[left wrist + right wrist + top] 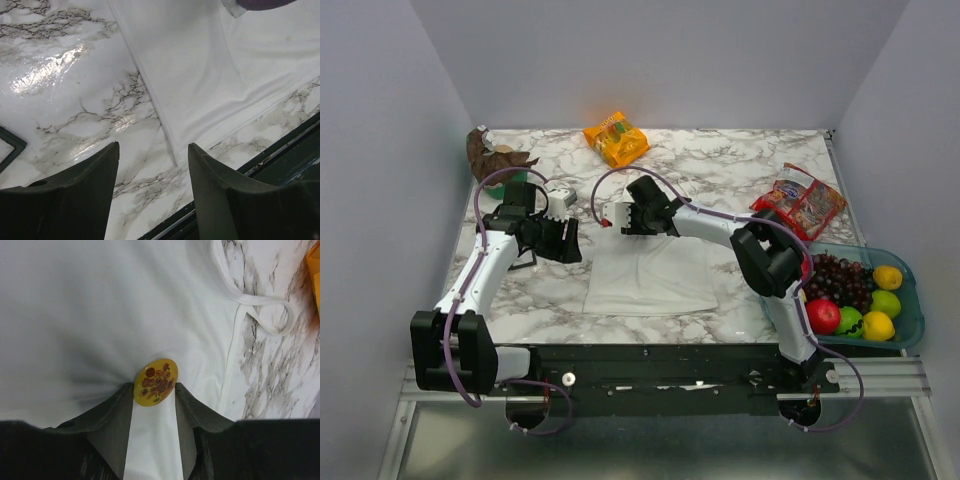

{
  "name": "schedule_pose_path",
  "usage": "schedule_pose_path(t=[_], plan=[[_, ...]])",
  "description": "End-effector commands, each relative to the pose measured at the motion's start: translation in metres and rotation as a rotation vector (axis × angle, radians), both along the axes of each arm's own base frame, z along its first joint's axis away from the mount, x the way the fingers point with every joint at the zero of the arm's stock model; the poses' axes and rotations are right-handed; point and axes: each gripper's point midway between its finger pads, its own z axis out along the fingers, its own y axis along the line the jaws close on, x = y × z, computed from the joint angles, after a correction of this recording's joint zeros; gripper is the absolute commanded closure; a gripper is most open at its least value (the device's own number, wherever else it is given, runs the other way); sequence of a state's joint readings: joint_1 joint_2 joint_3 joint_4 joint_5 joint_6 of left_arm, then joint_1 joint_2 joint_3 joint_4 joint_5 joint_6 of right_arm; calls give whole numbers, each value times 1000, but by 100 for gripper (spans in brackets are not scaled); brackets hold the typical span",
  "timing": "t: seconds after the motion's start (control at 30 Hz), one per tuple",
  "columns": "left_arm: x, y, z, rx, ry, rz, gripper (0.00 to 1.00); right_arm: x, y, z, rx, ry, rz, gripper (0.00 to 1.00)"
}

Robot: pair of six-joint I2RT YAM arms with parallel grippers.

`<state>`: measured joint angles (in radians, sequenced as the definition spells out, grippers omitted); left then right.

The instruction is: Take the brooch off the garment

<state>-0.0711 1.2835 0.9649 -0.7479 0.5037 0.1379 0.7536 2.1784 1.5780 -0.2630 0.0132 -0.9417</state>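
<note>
Fingers of the right gripper (154, 388) straddle the brooch (155, 380) at its rim; it looks hard, glossy and probably slippery. The garment (100, 300) beneath is thin, limp and likely to lift. The left gripper (154, 146) has its fingers apart, empty.

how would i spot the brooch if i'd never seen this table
Find the white garment spread in the middle of the marble table. Near its strap end, between the fingers of the right end effector, sits the brooch: a small golden-yellow oval with red flowers, the only coloured spot on the plain cloth.
</note>
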Motion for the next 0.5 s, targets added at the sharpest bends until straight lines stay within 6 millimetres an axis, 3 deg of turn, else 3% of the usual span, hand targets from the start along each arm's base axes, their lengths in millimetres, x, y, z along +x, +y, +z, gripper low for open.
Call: schedule_pose_path(t=[0.0, 0.17, 0.33, 0.47], plan=[[5, -5, 1, -35, -8, -7, 34, 6, 2, 20, 24, -42, -35, 53], [4, -5, -1, -35, 1, -10, 34, 17, 9, 31, 66, -54, -67, 53], [2, -6, -5, -40, 23, -10, 34, 9, 24, 42, 152, 23, -68, 53], [3, -6, -6, -43, 26, -8, 34, 3, 30, 36, 177, 79, -80, 53]])
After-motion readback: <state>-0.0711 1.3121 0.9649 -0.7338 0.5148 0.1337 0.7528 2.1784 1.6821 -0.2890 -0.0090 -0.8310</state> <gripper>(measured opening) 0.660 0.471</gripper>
